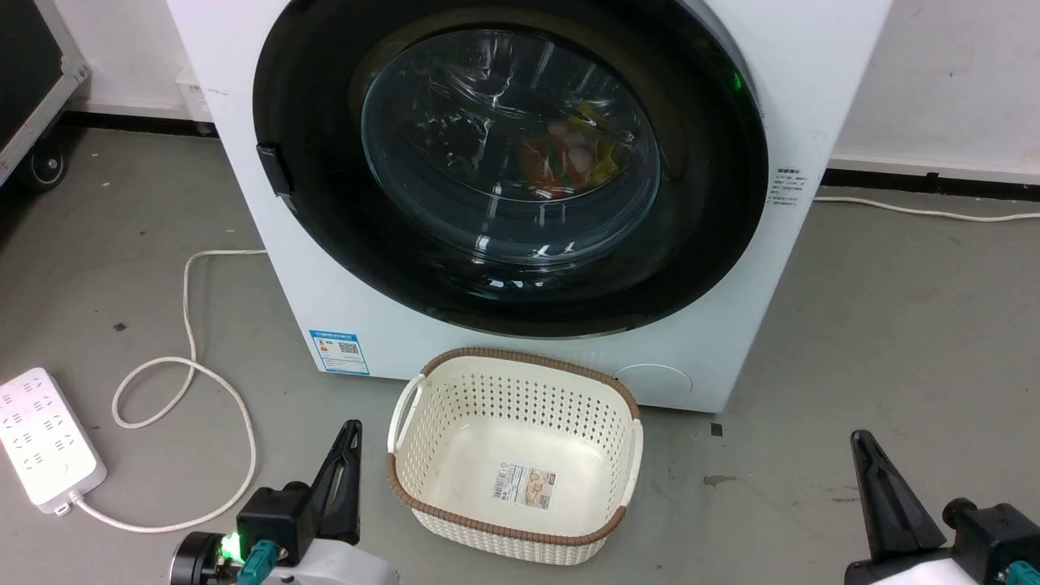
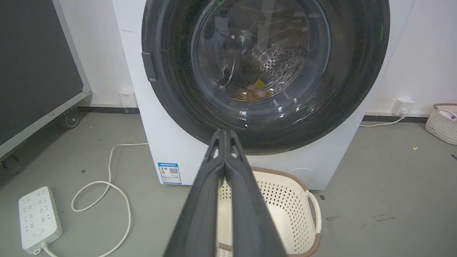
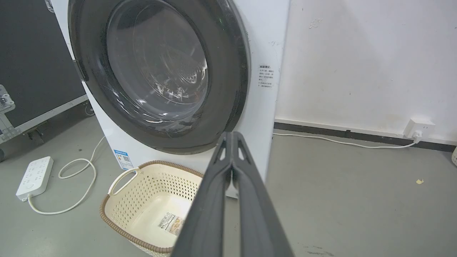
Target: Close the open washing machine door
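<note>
floor: grey concrete (image 1: 894, 325), with a white wall (image 3: 357, 53) behind.
door: the washing machine door (image 1: 707, 244) lies flat against the front of the white washer (image 1: 821, 81), coloured laundry behind its glass.
in front: a cream basket (image 1: 520, 357) stands just before the washer, between the two grippers.
left side: white power strip (image 1: 41, 439) with a looped cord (image 1: 191, 366); a black wheeled case (image 2: 35, 71).
left gripper (image 2: 224, 132): fingers pressed together, apart from the door.
right gripper (image 3: 232, 134): fingers pressed together, apart from the door.

Left gripper (image 2: 224, 132), right gripper (image 3: 232, 135): fingers seemingly together.
</note>
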